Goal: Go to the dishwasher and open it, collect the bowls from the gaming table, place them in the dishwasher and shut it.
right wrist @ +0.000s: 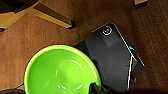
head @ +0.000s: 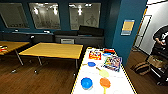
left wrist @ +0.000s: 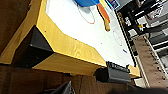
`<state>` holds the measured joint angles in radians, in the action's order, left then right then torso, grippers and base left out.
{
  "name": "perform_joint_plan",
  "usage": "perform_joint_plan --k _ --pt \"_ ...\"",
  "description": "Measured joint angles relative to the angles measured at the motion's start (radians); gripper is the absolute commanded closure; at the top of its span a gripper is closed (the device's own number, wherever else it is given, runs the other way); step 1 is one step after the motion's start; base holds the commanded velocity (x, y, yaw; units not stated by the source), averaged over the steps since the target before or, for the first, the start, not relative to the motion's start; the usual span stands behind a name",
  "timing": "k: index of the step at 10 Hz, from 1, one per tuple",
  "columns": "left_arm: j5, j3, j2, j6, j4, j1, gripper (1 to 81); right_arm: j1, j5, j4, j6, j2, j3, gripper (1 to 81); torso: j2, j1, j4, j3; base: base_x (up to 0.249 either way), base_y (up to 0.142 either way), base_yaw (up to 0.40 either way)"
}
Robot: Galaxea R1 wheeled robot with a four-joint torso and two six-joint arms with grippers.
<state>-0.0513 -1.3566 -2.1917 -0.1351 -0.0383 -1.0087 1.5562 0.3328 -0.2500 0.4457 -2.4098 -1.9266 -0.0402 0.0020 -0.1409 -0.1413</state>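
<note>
In a blue-walled games room, the robot stands at the near end of the gaming table (head: 110,81), a glossy white top with yellow wooden sides. Going left to right across that end, a blue bowl (head: 86,83) sits beside an orange paddle (head: 105,82); paddles and colourful boxes lie farther up the top. A person stands at the far right, by the doorway. The left wrist view looks along the table's yellow corner, with the blue bowl's edge just beyond; whether the left gripper is apart or together cannot be told. The right gripper (right wrist: 96,88) is clamped on the rim of a bright light-green bowl (right wrist: 60,71), round, smooth, shiny and empty, held above the wood floor. Judging from this, one bowl is collected and one remains; no dishwasher is visible, so loading and closing it seem to remain.
</note>
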Motion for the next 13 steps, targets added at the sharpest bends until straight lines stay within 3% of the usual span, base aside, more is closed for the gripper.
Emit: perform_joint_plan --k 2,5,9,13 --pt "0.081 0.016 0.0 -0.002 -0.019 0.079 1.0 -0.005 -0.004 -0.002 0.0 -0.016 -0.014 81.1 0.0 0.0 0.0 0.0 0.0 0.0 0.0" --pt "0.141 0.018 -0.019 -0.02 -0.037 0.177 1.0 -0.016 -0.018 -0.006 0.0 -0.033 -0.027 81.1 0.0 0.0 0.0 0.0 0.0 0.0 0.0" --pt "0.259 -0.126 -0.069 -0.053 -0.048 0.275 1.0 -0.041 -0.048 -0.006 0.0 -0.036 -0.026 81.1 0.0 0.001 0.0 0.0 0.0 0.0 0.0" --pt "0.299 -0.179 -0.047 -0.071 -0.052 0.343 1.0 -0.044 -0.053 -0.006 0.0 -0.036 -0.026 81.1 0.0 0.001 0.0 0.0 0.0 0.0 0.0"
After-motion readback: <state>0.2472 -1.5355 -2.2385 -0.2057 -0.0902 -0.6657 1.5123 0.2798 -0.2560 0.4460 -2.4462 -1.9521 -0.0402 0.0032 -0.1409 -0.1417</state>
